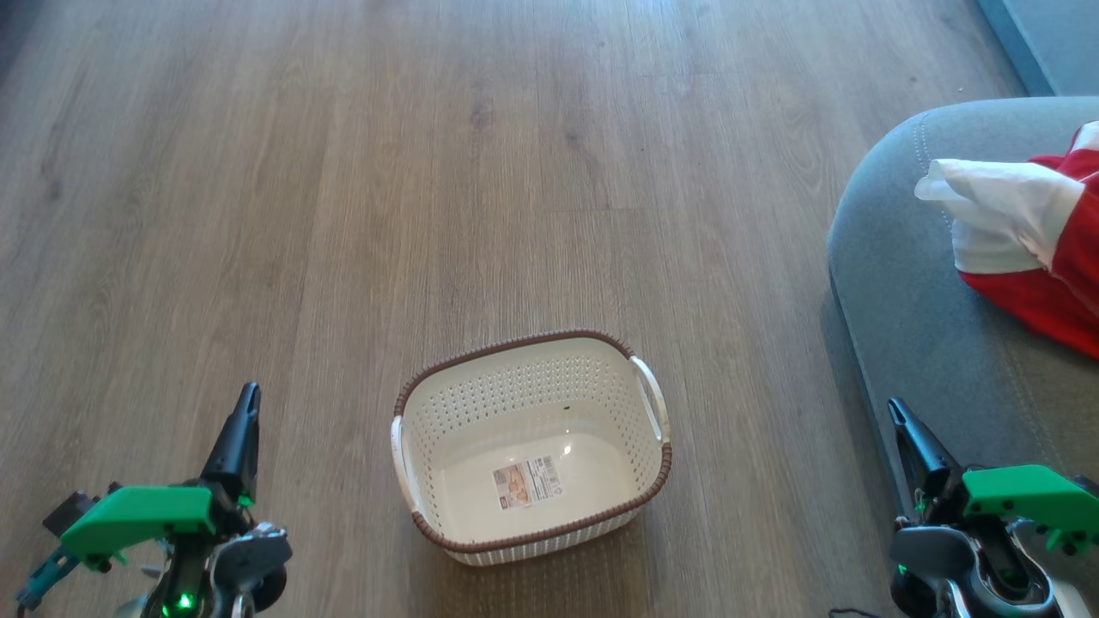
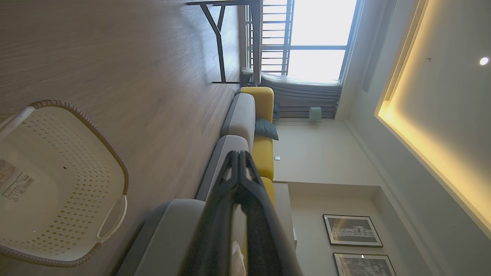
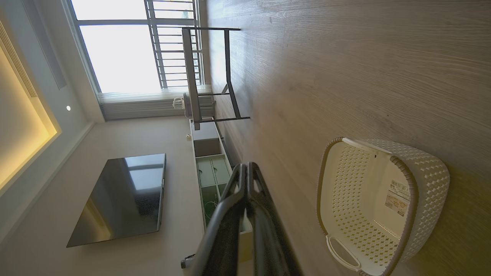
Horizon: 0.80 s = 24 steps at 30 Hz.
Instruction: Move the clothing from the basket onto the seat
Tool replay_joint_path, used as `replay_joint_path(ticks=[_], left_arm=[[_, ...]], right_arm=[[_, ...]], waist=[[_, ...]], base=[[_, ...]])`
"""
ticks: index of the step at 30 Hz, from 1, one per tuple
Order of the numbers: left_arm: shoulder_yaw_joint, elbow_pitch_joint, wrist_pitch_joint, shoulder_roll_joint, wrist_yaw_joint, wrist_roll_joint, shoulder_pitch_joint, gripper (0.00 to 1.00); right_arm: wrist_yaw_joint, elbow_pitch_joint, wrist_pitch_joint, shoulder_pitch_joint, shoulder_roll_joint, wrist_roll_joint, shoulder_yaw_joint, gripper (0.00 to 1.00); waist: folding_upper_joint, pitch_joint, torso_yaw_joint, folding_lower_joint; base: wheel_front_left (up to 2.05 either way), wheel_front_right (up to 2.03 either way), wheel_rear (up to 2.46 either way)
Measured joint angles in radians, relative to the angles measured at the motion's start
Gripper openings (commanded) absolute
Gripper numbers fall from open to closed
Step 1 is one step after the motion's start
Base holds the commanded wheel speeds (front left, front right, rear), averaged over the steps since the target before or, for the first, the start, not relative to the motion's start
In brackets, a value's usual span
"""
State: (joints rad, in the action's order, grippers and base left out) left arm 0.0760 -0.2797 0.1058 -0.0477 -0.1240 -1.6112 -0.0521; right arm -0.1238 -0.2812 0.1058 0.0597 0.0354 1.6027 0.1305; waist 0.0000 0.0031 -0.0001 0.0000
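Now | basket [image 1: 515,386] empty on the floor [image 1: 429,172] | clothing [image 1: 1039,249] lies on the seat [image 1: 910,326], right of the basket | left gripper [image 1: 247,396] left of the basket, fingers pressed together, holding nothing | right gripper [image 1: 897,410] right of it, likewise pressed together | task looks done: park both arms clear of basket and clothing, avoid snagging.

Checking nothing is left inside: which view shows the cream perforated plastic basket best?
The head view: the cream perforated plastic basket shows whole from above, floor bare but for a label sticker. Both wrist views show it sideways; the left crops it.
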Motion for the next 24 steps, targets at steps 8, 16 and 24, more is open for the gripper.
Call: replay_joint_path(ticks=[8, 16, 24], left_arm=[[0.000, 0.000, 0.000, 0.000, 0.000, 0.000, 0.000, 0.00], [0.000, 0.000, 0.000, 0.000, 0.000, 0.000, 0.000, 0.00], [0.001, 0.000, 0.000, 0.000, 0.000, 0.000, 0.000, 0.00]], right_arm=[[0.000, 0.000, 0.000, 0.000, 0.000, 0.000, 0.000, 0.00], [0.000, 0.000, 0.000, 0.000, 0.000, 0.000, 0.000, 0.00], [0.000, 0.000, 0.000, 0.000, 0.000, 0.000, 0.000, 0.00]], waist=[[0.0000, 0.000, 0.000, 0.0000], [0.0000, 0.000, 0.000, 0.0000], [0.0000, 0.000, 0.000, 0.0000]], base=[[0.00, 0.00, 0.00], [0.00, 0.00, 0.00], [0.00, 0.00, 0.00]])
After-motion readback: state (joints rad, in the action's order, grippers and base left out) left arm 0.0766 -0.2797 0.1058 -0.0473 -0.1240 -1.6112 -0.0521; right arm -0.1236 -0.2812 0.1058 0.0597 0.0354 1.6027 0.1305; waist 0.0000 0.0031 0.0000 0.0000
